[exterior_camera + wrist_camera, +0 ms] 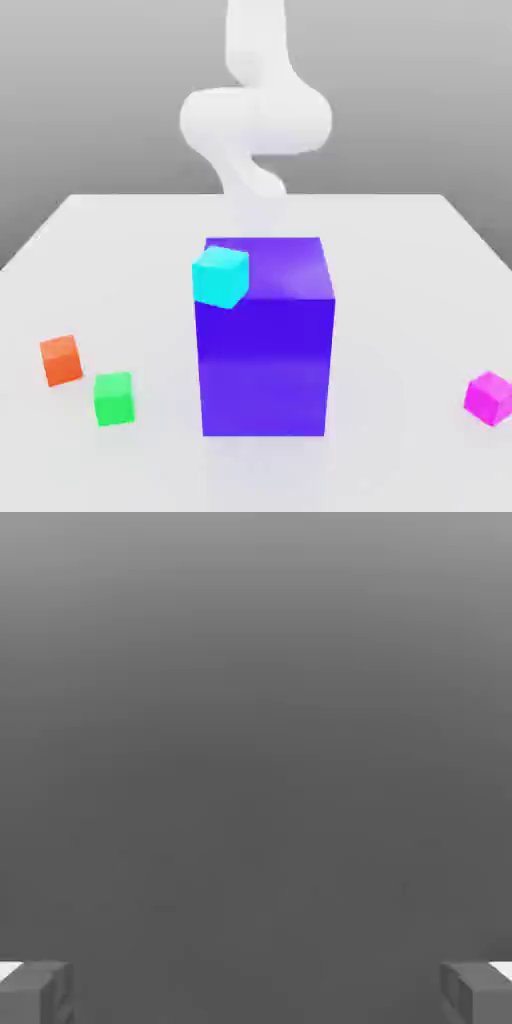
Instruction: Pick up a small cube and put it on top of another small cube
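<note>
The gripper is standing wide open and holding nothing; in the hand view its two fingertips are sitting far apart against plain grey. In the exterior view the white arm is rising behind the blue block, well away from every small cube. The pink cube is resting on the table near the exterior view's right edge, well apart from the block. The cyan cube is sitting at the block's upper left corner; whether it is resting on the block cannot be told. The orange cube and green cube are lying near each other at the exterior view's left. Judged risks: the tall block is standing between the arm and the front cubes, so a low approach could strike it or dislodge the cyan cube; an off-centre grasp could push the pink cube off the table edge; careless placement could topple the stack.
</note>
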Available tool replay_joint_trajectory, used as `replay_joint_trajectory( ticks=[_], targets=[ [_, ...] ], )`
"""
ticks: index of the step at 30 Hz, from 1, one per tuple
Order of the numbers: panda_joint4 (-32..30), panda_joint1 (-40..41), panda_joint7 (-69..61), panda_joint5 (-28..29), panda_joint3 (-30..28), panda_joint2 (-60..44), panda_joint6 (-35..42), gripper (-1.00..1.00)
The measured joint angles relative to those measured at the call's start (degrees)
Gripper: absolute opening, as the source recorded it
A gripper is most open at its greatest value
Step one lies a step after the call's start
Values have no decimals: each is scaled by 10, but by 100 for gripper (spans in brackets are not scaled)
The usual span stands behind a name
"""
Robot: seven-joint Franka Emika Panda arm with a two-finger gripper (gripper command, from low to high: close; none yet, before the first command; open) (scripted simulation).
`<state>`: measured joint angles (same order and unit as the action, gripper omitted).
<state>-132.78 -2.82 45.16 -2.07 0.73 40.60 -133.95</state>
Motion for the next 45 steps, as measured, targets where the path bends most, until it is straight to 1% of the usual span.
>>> replay_joint_trajectory(
  ticks=[8,12,15,19,23,26,30,31,38,43,45],
  targets=[
    [-32,-80,-11,-53,48,-169,-69,0],
    [-48,-112,-5,-62,84,-252,-104,0],
    [-60,-134,11,-54,113,-314,-131,0],
    [-77,-180,49,-18,144,-398,-168,0],
    [-93,-225,109,46,145,-483,-203,0],
    [-100,-266,157,102,130,-547,-231,0],
    [-86,-304,194,149,90,-630,-292,0],
    [-82,-308,201,159,83,-647,-305,-100],
    [-81,-309,203,161,82,-650,-307,-100],
    [-101,-282,165,110,119,-561,-239,-100],
    [-100,-259,153,87,115,-550,-224,-100]
  ],
)
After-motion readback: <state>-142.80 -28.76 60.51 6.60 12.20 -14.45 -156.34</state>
